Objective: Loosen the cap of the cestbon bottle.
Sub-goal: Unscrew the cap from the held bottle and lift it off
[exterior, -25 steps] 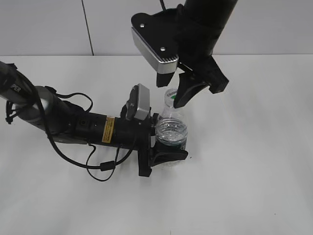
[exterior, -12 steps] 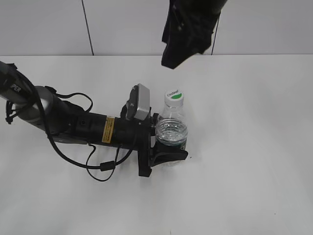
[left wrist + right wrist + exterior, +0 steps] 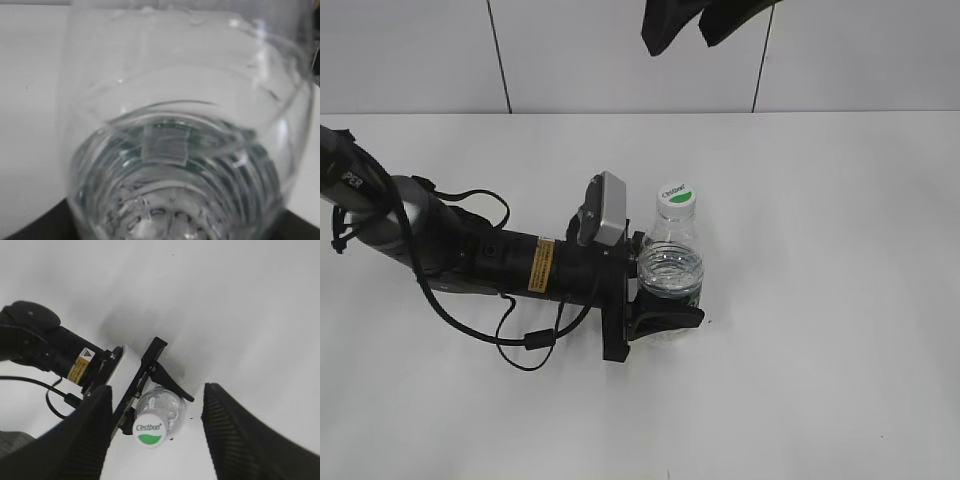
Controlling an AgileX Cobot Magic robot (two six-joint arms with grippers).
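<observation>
A: Start nearest. What does the left pincer [image 3: 655,300] have?

B: It lies low along the white bench [image 3: 820,300], its jaws clamped round the lower body of the cestbon bottle [image 3: 670,268]. One dark finger curls across the bottle's front side in the exterior view. From the left wrist the bottle [image 3: 175,150] fills the picture, clear ribbed plastic with green showing through it.

A: And the bottle itself?

B: Upright on the bench, near the middle. The cap [image 3: 678,197] sits on its neck, white with a green patch, nothing touching it.

A: Where is the right pincer [image 3: 682,25]?

B: High, at the top edge of the exterior view, well apart from the cap and slightly farther back. Only its two dark fingertips show there.

A: Open or closed?

B: Spread apart. In the right wrist view the fingers [image 3: 87,435] stand wide on either side, and the cap [image 3: 149,430] with its "Cestbon" lettering lies far below, between them.
</observation>
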